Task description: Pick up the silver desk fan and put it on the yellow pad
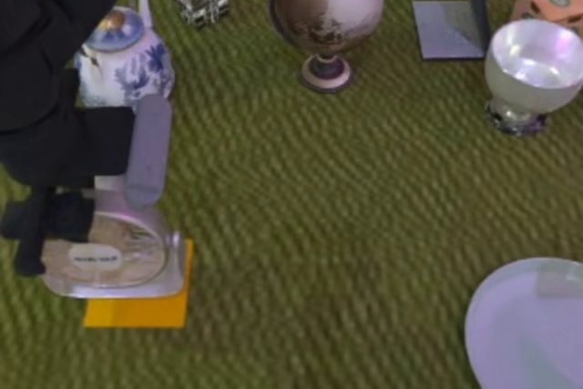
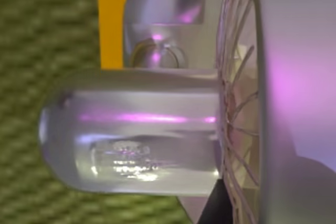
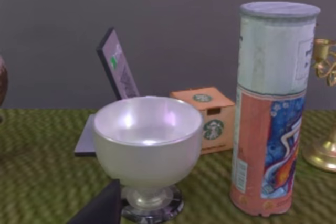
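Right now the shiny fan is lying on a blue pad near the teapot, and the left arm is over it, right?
Not quite: the pad is orange-yellow, not blue, as the top view shows. Nor is the silver desk fan lying on it: the left gripper holds it over the pad, near the teapot, at the table's left side.

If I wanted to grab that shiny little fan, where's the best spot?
Judging by its pose, take the silver desk fan by its rounded rear motor housing, coming from above: it is held over the yellow pad with the housing level, pointing toward the teapot.
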